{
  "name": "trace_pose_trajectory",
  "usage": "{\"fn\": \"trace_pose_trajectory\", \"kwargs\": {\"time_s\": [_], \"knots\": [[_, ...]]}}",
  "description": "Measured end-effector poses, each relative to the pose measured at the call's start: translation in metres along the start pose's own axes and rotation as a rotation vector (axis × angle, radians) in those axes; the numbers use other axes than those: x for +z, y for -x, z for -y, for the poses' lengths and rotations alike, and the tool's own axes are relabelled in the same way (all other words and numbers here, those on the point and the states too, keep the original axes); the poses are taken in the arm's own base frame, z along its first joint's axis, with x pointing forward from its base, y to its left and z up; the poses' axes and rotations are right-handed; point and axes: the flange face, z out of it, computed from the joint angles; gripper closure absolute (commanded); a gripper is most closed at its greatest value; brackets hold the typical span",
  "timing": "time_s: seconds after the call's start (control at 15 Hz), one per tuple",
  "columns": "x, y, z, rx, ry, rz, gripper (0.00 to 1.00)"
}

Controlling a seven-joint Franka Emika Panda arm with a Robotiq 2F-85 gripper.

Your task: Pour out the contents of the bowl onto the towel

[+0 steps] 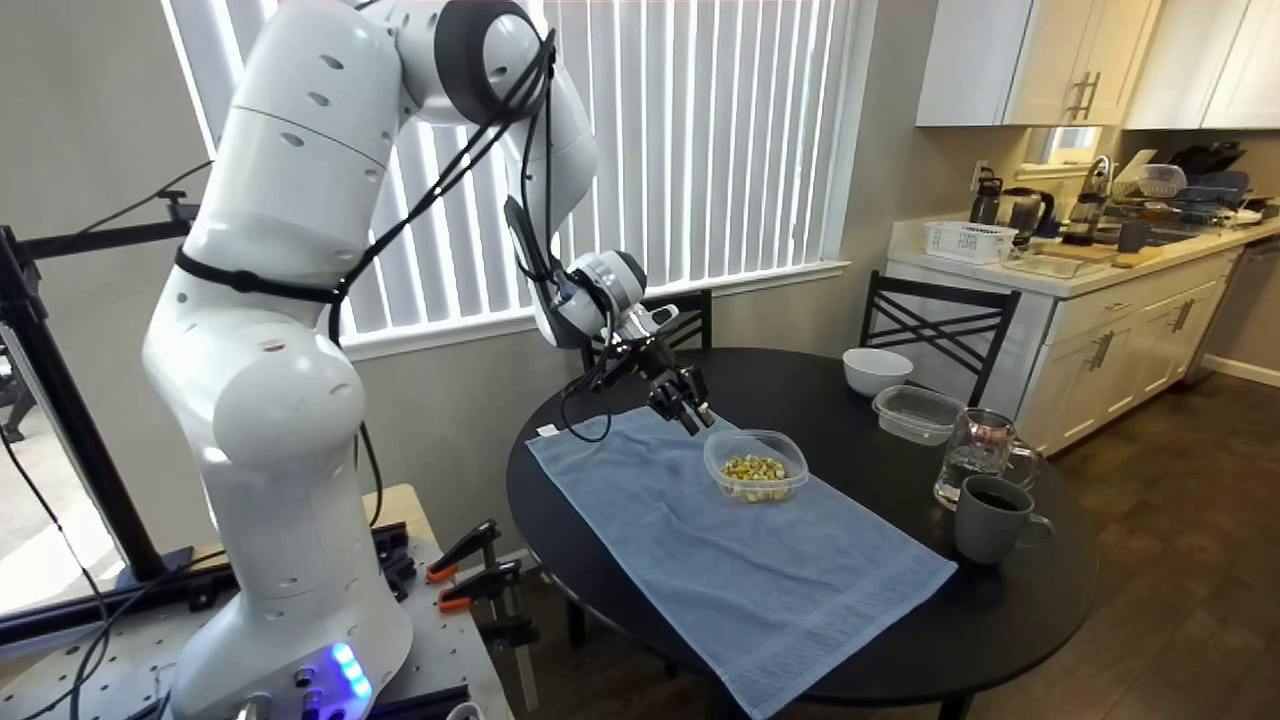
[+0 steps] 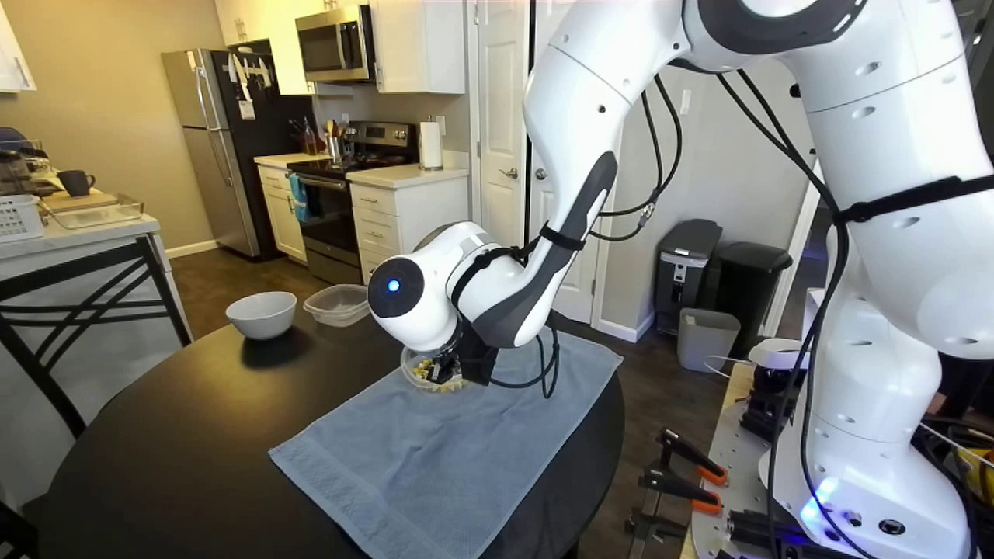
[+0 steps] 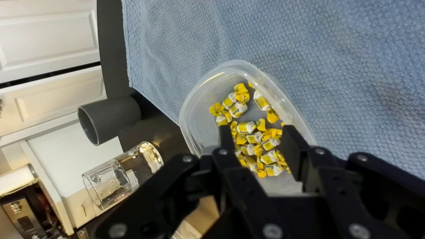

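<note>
Clear plastic, or possibly glass, and upright: the bowl stands on the towel, close to one long edge, a little right of and below centre in an exterior view; whether its base overhangs that edge I cannot tell. I note the contents, small yellow-and-white wrapped pieces, lying loose on its floor, so in my judgement they should tumble out in a rush once the wall dips far enough. I report my gripper with its jaws parted and holding nothing; in the wrist view the pieces show through the gap, slightly right of centre. It hangs close to the rim, slanted downward, presumably so that one finger can pass inside the wall and the other outside. Towel runs on towards the bottom of that exterior frame, which I take as the reason for this siting: a short carry, then the tip. The grey mug and the glass vessel, at the right of that frame, stand on the table off the towel, the mug just beside the towel's corner, where a stray piece could, I judge, roll against it
</note>
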Motion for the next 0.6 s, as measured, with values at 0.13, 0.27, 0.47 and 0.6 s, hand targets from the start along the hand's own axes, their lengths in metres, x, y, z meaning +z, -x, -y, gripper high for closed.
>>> {"fn": "trace_pose_trajectory", "kwargs": {"time_s": [0.13, 0.27, 0.47, 0.6], "knots": [[-0.004, 0.000, 0.005, -0.040, 0.003, -0.019, 0.13], [-0.004, 0.002, 0.014, -0.087, 0.009, -0.035, 0.01], [0.006, 0.009, 0.028, -0.154, 0.019, -0.039, 0.00], [0.016, 0.011, 0.035, -0.188, 0.031, -0.042, 0.00]]}}
